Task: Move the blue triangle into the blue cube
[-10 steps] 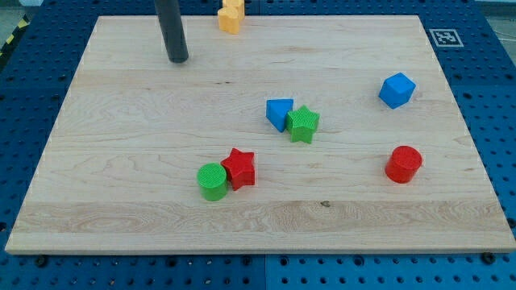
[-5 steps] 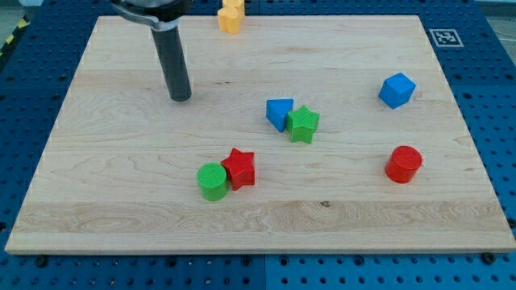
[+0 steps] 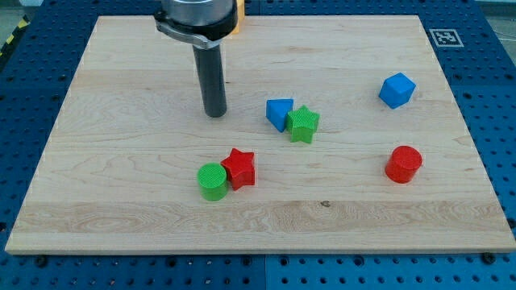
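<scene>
The blue triangle lies near the board's middle, touching a green star on its right. The blue cube sits apart at the view's right, higher up. My tip rests on the board to the left of the blue triangle, with a clear gap between them, at about the same height in the view.
A red star and a green cylinder touch each other below my tip. A red cylinder stands at the lower right. A yellow block at the board's top edge is mostly hidden behind the arm.
My tip has moved down and to the right, from the board's upper left to just left of the blue triangle. No block has moved.
</scene>
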You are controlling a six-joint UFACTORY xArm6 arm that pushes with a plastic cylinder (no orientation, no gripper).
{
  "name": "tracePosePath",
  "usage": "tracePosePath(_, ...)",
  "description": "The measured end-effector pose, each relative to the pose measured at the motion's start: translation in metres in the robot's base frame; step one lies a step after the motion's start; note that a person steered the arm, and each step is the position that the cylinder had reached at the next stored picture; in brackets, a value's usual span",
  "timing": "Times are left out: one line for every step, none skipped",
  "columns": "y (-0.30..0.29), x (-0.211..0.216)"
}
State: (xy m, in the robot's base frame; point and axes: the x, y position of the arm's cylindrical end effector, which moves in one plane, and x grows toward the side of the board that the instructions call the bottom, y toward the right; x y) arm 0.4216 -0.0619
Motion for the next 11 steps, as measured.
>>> tracePosePath(0.013, 0.002)
tracePosePath(0.024, 0.004)
tracePosePath(0.038, 0.005)
tracePosePath(0.049, 0.007)
tracePosePath(0.059, 0.007)
tracePosePath(0.074, 0.007)
tracePosePath(0.089, 0.007)
tracePosePath(0.110, 0.007)
tracePosePath(0.132, 0.007)
tracePosePath(0.157, 0.007)
tracePosePath(0.179, 0.007)
